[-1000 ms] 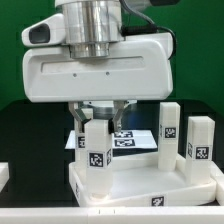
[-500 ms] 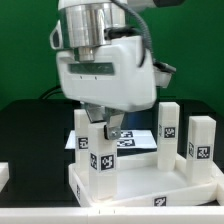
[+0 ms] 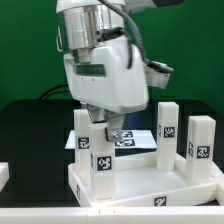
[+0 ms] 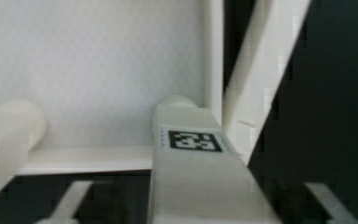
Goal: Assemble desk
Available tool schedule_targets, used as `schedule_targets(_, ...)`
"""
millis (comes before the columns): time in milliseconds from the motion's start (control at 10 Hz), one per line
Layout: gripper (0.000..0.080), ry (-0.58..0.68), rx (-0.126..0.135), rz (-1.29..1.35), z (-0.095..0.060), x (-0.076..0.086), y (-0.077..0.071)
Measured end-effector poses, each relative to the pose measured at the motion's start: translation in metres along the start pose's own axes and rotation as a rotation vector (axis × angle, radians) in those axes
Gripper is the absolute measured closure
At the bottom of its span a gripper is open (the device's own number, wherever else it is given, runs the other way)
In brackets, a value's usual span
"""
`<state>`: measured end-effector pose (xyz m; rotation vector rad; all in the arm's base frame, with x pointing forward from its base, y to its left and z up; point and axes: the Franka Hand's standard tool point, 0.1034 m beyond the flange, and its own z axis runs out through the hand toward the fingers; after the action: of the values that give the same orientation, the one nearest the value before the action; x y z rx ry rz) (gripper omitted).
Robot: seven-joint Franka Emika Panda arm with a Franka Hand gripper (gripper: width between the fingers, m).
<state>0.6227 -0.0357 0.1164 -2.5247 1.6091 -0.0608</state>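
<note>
The white tabletop panel (image 3: 150, 188) lies flat at the front. A white leg (image 3: 100, 155) with a square tag stands upright on its corner at the exterior view's left. My gripper (image 3: 103, 126) is down over this leg's top, one finger on each side. In the wrist view the leg (image 4: 202, 160) runs between my fingers (image 4: 78, 200), with a dark gap on both sides, so the gripper (image 4: 202, 188) is open around it. The tabletop (image 4: 114, 70) fills the space behind.
A second leg (image 3: 82, 130) stands just behind the one under my gripper. Two more legs (image 3: 168, 125) (image 3: 200, 140) stand upright at the exterior view's right. The marker board (image 3: 135, 140) lies flat behind the tabletop on the black table.
My hand has turned about its vertical axis over the leg, from square-on to angled. The leg has turned with my hand, and the other parts have stayed in place.
</note>
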Motion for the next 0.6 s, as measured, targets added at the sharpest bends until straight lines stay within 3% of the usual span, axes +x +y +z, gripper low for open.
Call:
schedule_targets(100, 0.0277, -0.003, -0.002, -0.139, 0.0014, -0.0021, -0.0003)
schedule_targets(200, 0.0277, -0.009, -0.007, -0.326, 0.0023, -0.0035, 0.001)
schedule_targets(300, 0.0177, -0.01, -0.008, -0.411, 0.0027, -0.0038, 0.0015)
schedule_targets(600, 0.0151, -0.009, -0.008, -0.579, 0.0025, -0.0028, 0.0018)
